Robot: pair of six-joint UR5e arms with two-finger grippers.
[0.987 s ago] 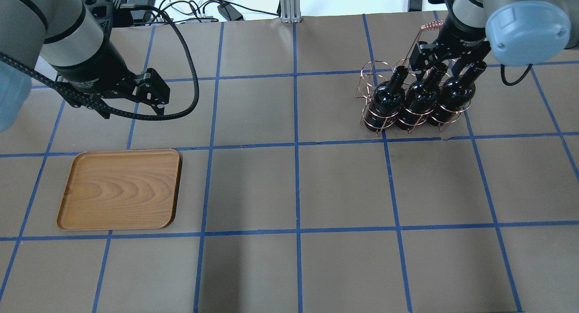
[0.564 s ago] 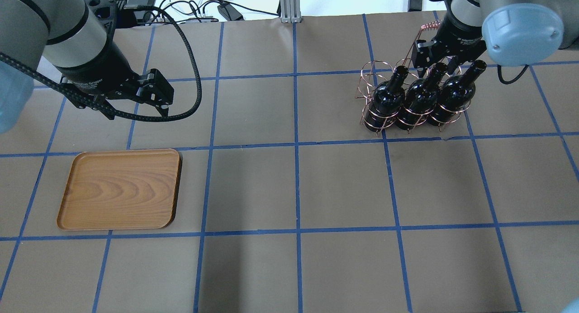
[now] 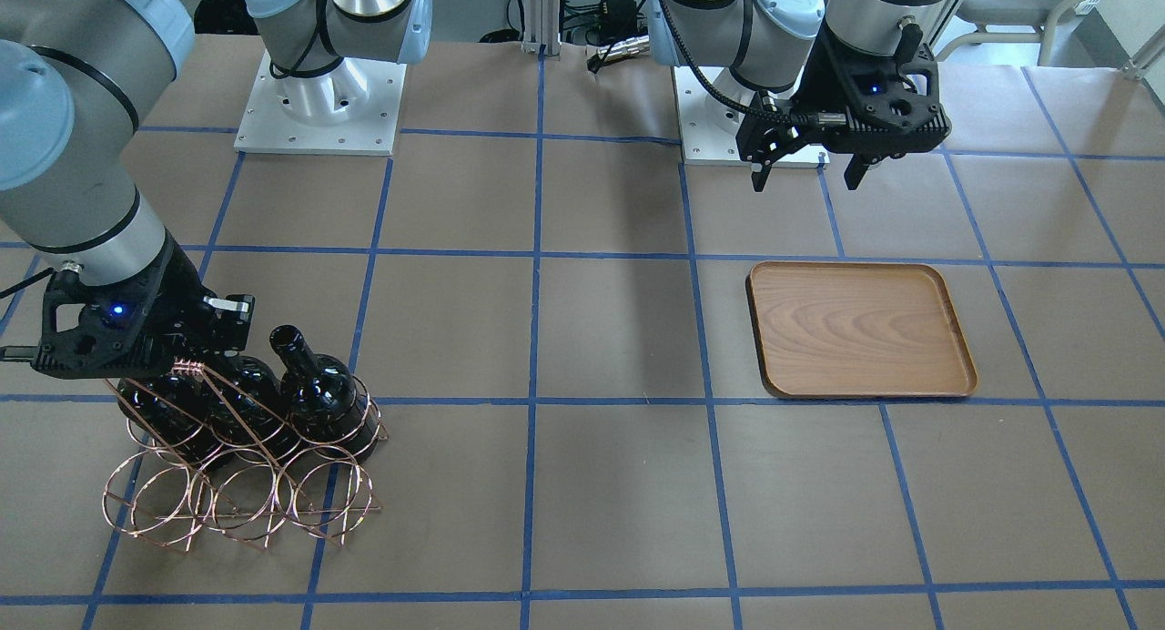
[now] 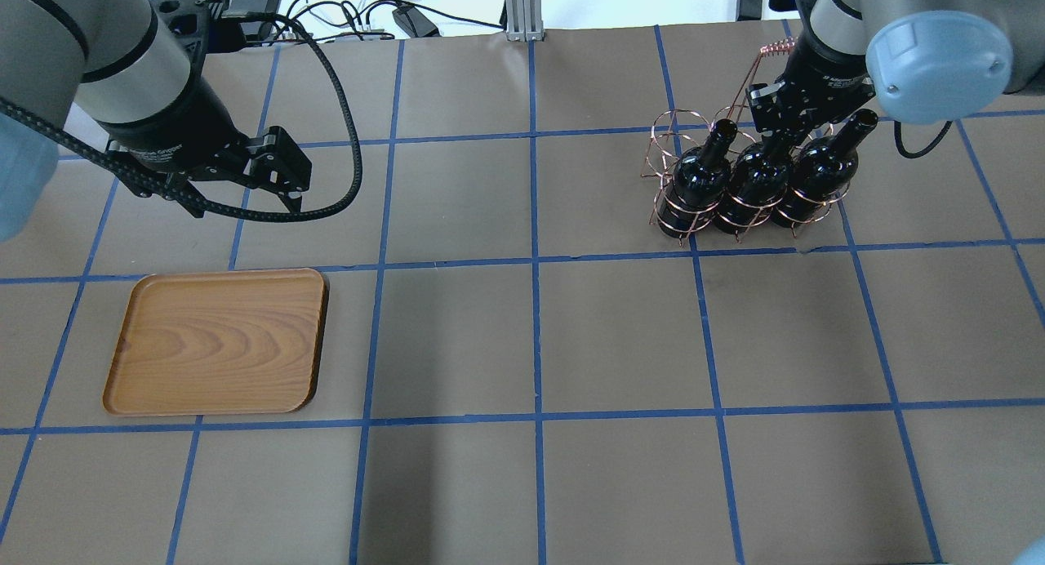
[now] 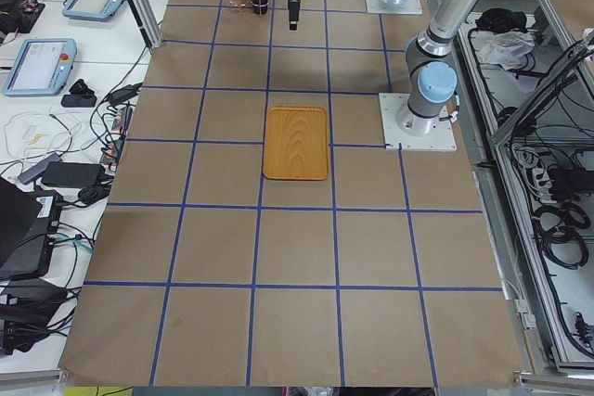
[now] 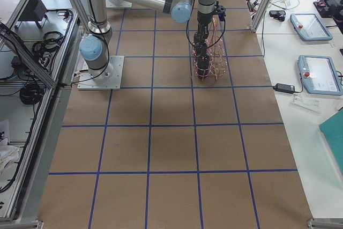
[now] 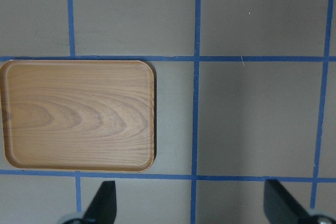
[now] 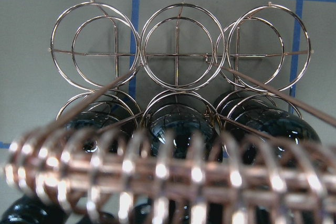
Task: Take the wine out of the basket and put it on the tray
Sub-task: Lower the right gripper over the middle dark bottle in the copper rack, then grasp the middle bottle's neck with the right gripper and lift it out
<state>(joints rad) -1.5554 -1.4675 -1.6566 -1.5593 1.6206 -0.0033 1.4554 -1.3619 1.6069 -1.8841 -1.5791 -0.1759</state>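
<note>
Three black wine bottles [image 4: 698,177] stand in the near row of the copper wire basket [image 4: 673,136] at the far right; its far rings are empty. My right gripper [image 4: 788,122] is low over the middle bottle [image 4: 755,181], its jaws apart on either side of the neck, under the coil handle [image 4: 775,49]. In the front view the gripper body hides two bottles' necks; all three bottles' bodies show. The right wrist view shows the handle coil, rings [image 8: 178,45] and bottle shoulders [image 8: 178,129]. My left gripper [image 4: 277,181] is open and empty, above the table beyond the wooden tray [image 4: 216,340].
The tray [image 3: 860,330] holds nothing and also shows in the left wrist view [image 7: 79,114]. Blue tape lines grid the brown table. Cables and an aluminium post [image 4: 518,10] lie past the far edge.
My right gripper has come down and slightly further away, onto the middle bottle's neck. My left gripper has shifted only slightly.
</note>
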